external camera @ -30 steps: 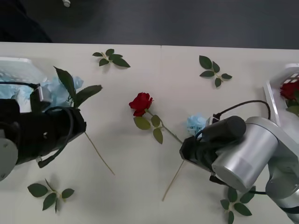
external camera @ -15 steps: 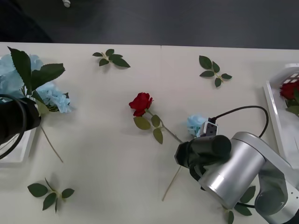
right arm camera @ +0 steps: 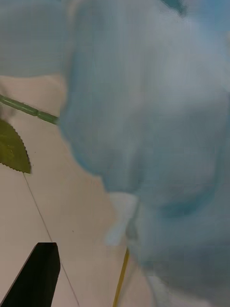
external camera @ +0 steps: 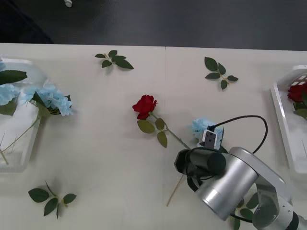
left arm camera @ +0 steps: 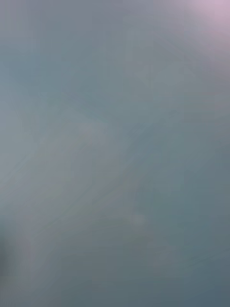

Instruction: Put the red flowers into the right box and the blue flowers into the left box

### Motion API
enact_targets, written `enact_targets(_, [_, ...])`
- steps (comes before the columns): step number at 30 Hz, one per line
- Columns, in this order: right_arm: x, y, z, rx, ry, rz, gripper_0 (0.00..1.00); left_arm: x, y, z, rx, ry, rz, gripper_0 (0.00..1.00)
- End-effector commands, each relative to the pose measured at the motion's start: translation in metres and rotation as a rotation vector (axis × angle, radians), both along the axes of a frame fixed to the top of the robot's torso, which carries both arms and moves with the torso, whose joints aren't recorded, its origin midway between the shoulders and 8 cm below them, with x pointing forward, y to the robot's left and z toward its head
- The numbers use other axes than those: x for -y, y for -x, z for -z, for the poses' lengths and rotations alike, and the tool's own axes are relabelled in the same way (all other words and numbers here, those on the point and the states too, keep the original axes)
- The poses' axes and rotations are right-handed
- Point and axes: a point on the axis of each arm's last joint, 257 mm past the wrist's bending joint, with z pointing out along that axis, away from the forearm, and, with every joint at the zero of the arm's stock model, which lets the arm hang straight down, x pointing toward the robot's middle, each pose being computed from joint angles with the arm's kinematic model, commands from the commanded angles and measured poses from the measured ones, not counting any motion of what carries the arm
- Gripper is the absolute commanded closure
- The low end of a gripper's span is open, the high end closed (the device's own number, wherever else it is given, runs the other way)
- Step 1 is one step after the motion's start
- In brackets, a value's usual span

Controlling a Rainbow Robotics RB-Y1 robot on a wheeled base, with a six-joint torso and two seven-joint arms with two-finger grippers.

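One red rose point(external camera: 144, 105) is lying mid-table with bare tabletop around it. Beside its stem, the right gripper point(external camera: 201, 143) is hovering over a blue flower point(external camera: 200, 125); it is part open, not gripping yet.

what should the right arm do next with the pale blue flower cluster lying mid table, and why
Probably ease the right gripper down and close on the pale blue flower cluster, near where its thin tan stem begins. The bloom lies on the table right under the wrist camera, outside the shallow white ribbed left box, where other blue flowers already lie.
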Motion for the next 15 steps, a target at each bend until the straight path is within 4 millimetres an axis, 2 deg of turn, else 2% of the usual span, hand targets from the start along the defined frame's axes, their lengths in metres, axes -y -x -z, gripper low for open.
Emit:
enact_targets(1, [-0.010, -0.005, -0.006, 0.029, 0.013, -0.057, 0.30, -0.043, -0.011, -0.016, 0.001, -0.112, 0.036, 1.00])
enact_targets(7, [-0.010, -0.007, 0.001, 0.033, 0.018, -0.065, 0.29, -0.089, -0.016, -0.005, -0.034, -0.168, 0.065, 1.00])
enact_targets(11, [-0.011, -0.013, 0.006, 0.049, 0.018, -0.065, 0.30, -0.112, -0.021, 0.003, -0.041, -0.209, 0.086, 1.00])
enact_targets(15, [-0.010, -0.019, 0.012, 0.065, 0.026, -0.064, 0.30, -0.127, -0.029, 0.009, -0.030, -0.251, 0.112, 1.00])
